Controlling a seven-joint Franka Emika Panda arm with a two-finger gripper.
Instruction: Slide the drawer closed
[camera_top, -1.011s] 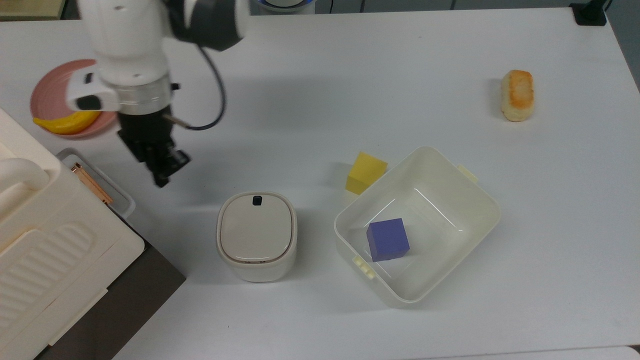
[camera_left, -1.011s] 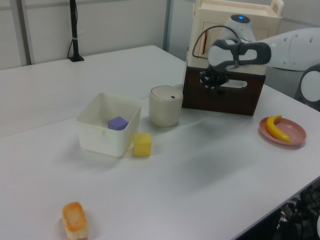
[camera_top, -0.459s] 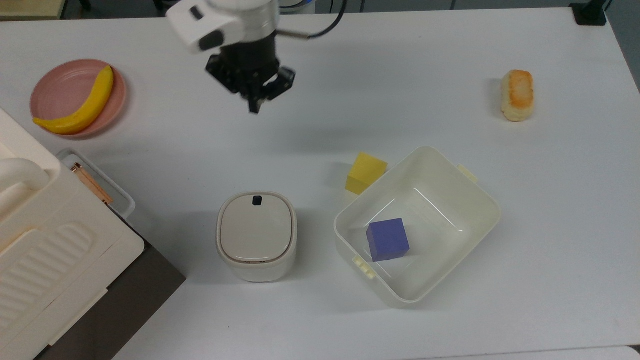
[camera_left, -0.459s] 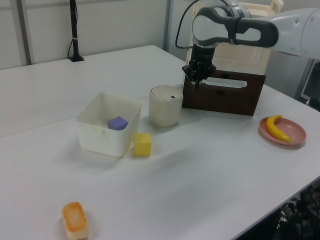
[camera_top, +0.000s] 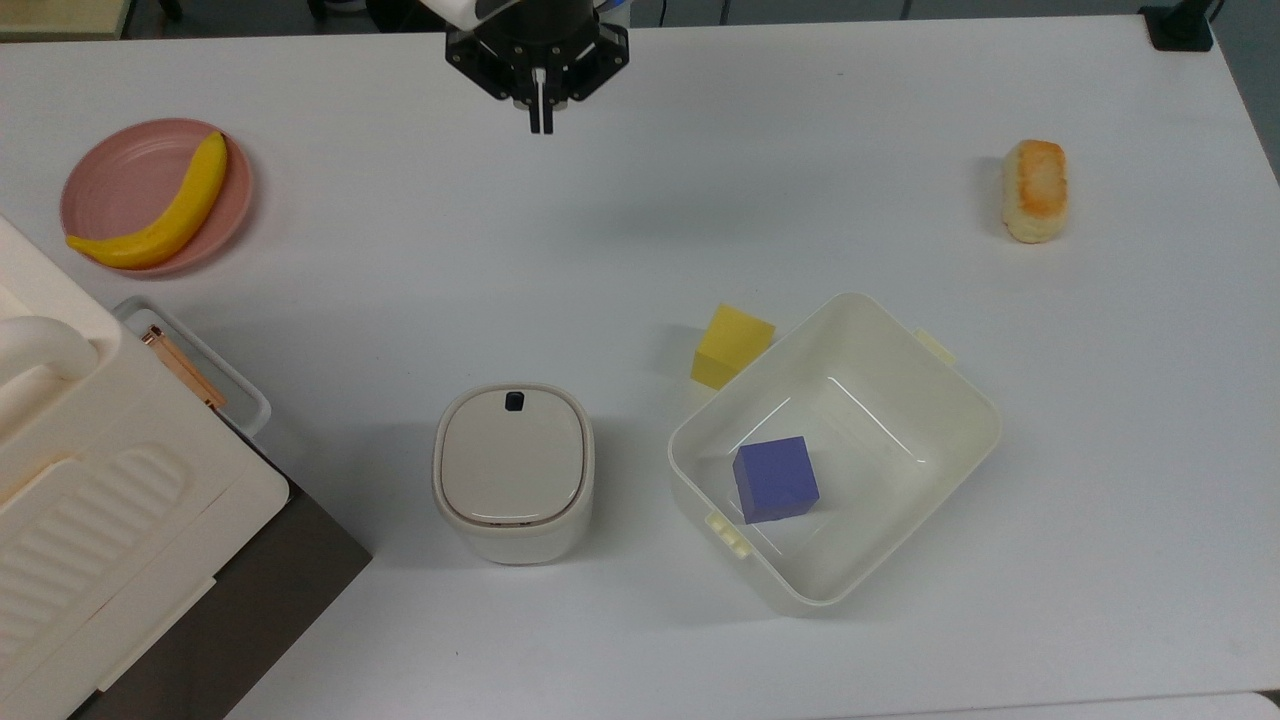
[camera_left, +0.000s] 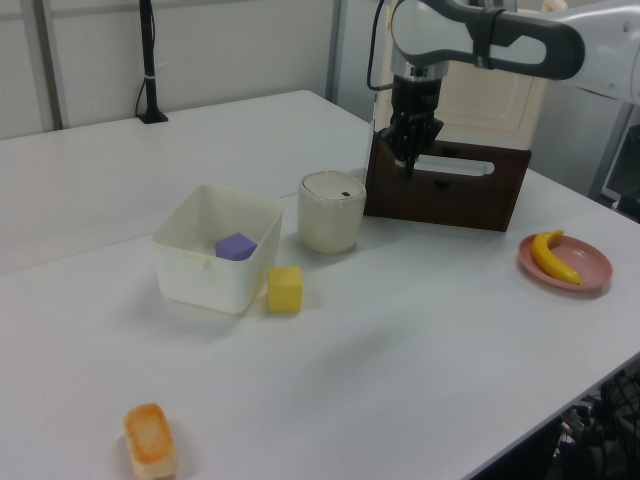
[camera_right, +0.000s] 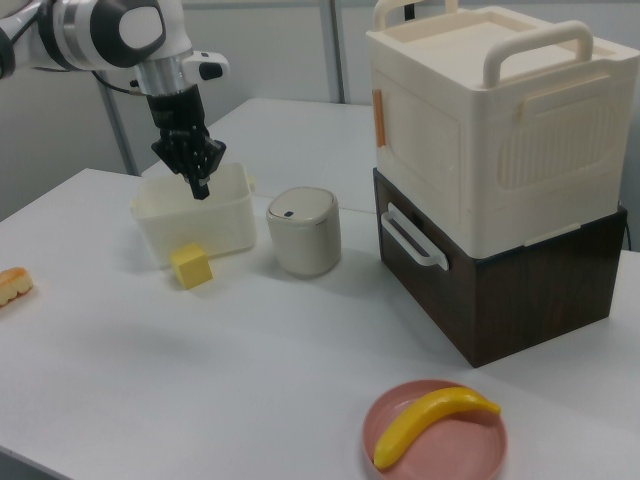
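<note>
Up at the far edge of the table (camera_top: 640, 220), the claw (camera_top: 541, 118) hangs in the air with its fingers pressed together, nothing between them. Drawer (camera_right: 500, 290) sits at the table's corner under the ribbed cream appliance (camera_right: 490, 120); dark brown front, white loop handle (camera_right: 411, 238). In the right view and the left view its front looks flush with the dark casing, so I judge it closed or nearly so, hard to be sure.

Risks from here: if a last push is needed, the claw must cross open table toward the top view's lower left. Coming in low, it could clip the pink plate (camera_top: 120, 170) with the banana (camera_top: 155, 215), or the lidded canister (camera_top: 513, 470) just beside the drawer. Coming in high, it could strike the appliance and shove the whole stack. Pushing off-centre on the handle could skew the box instead of seating it.

Relative position: drawer is well apart from the claw, no contact. In the top view the handle (camera_top: 190, 365) lies far toward the lower left of the claw. In the right view the claw (camera_right: 197, 185) hovers in front of the cream bin (camera_right: 190, 215), canister (camera_right: 303, 230) between it and the drawer.
</note>
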